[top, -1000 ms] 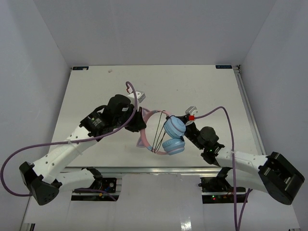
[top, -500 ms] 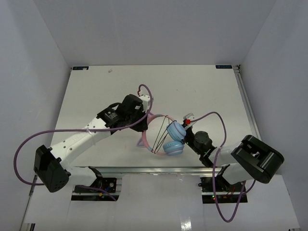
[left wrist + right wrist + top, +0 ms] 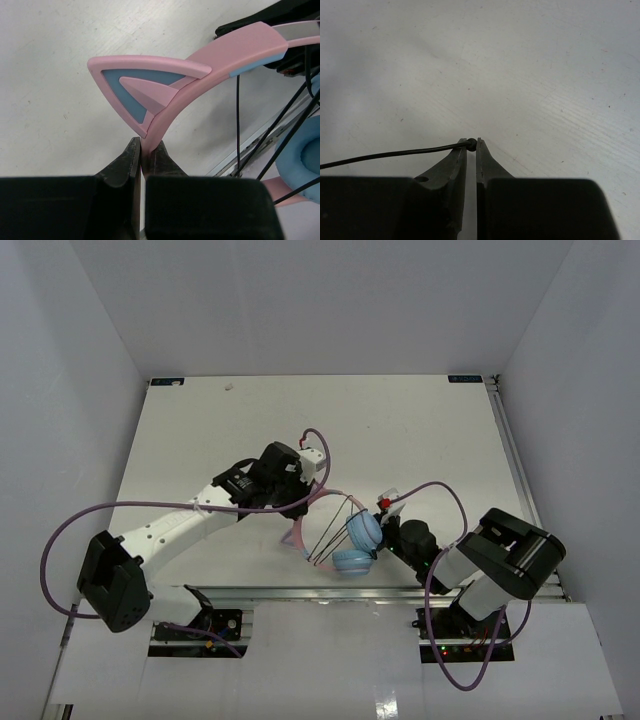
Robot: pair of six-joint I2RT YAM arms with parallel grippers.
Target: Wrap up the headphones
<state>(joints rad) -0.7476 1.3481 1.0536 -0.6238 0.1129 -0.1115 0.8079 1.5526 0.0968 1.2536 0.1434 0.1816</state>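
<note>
The headphones (image 3: 355, 540) sit near the table's front edge, with two light blue ear cups, a pink headband (image 3: 330, 495) and a thin black cord (image 3: 330, 530) strung in several strands across the band. My left gripper (image 3: 300, 505) is shut on the pink headband (image 3: 200, 75) just below its cat ear (image 3: 135, 87). A blue ear cup (image 3: 300, 160) shows at the right of that view. My right gripper (image 3: 378, 525) sits right of the ear cups, shut on the end of the black cord (image 3: 395, 154), pinched at my fingertips (image 3: 471, 144) over bare table.
Thick purple robot cables (image 3: 440, 490) loop over both arms. The table's front metal rail (image 3: 330, 590) lies just below the headphones. A metal rail (image 3: 515, 470) runs along the right edge. White walls enclose the table.
Both arms and the headphones have come down lower. My left gripper moved down with the band; my right arm folded back with the cord end.
</note>
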